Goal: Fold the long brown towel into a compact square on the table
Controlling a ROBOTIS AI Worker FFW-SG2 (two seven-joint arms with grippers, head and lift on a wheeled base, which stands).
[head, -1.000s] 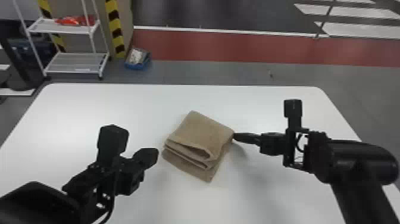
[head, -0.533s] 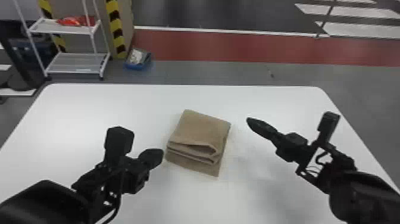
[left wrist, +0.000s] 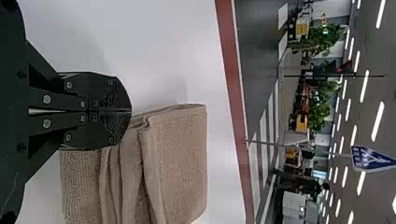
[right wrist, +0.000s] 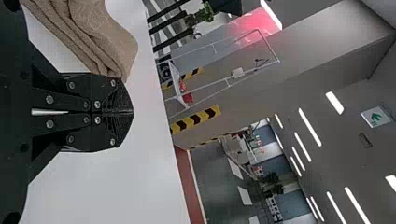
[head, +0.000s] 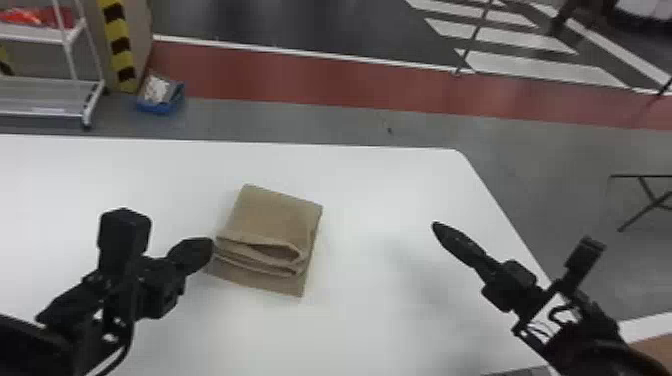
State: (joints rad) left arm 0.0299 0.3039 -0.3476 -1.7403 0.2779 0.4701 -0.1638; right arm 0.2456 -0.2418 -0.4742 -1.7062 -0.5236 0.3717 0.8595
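Our left pincer [left wrist: 130, 111], tips together and empty, hangs just beside the folded brown towel [head: 272, 217] on the white tabletop [head: 375, 305]; our right pincer [head: 436, 227], also closed on nothing, hangs well apart. To finish neatly, we should press the towel's puckered near edge [head: 267, 260] lightly from above, then lift straight up without dragging it.
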